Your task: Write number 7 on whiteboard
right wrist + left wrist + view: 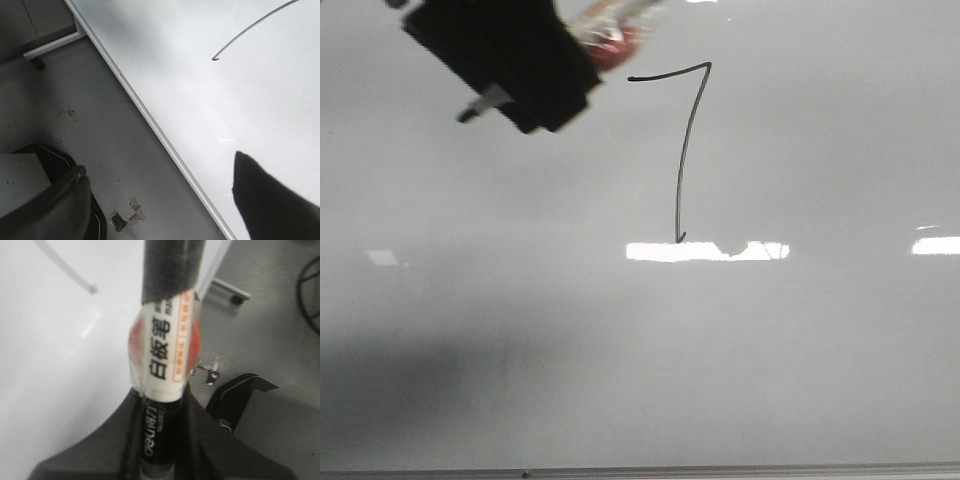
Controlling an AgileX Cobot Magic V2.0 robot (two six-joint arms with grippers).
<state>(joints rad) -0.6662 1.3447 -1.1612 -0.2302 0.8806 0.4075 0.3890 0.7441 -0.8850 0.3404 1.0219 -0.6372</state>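
One number 7 (pixel 685 150) is complete on the whiteboard (pixel 820 350): a short top bar, a long near-vertical stem and a small hook at the foot, drawn in thin black line in the upper middle of the board. By this evidence the writing step looks finished; what may remain is only to retire the marker.

Count of items:
- One whiteboard, with a grey metal edge strip along its near side.
- One written digit.
- One whiteboard marker (pixel 165 355), white-labelled on a black barrel.
- Two arms.

The left pincer (pixel 160 440) is clenched on the marker and hangs up and to the left of the digit, apart from the line. The right pincer (pixel 150 220) shows two dark fingers spread wide with nothing between them, over the board's edge and the floor (pixel 75 100).
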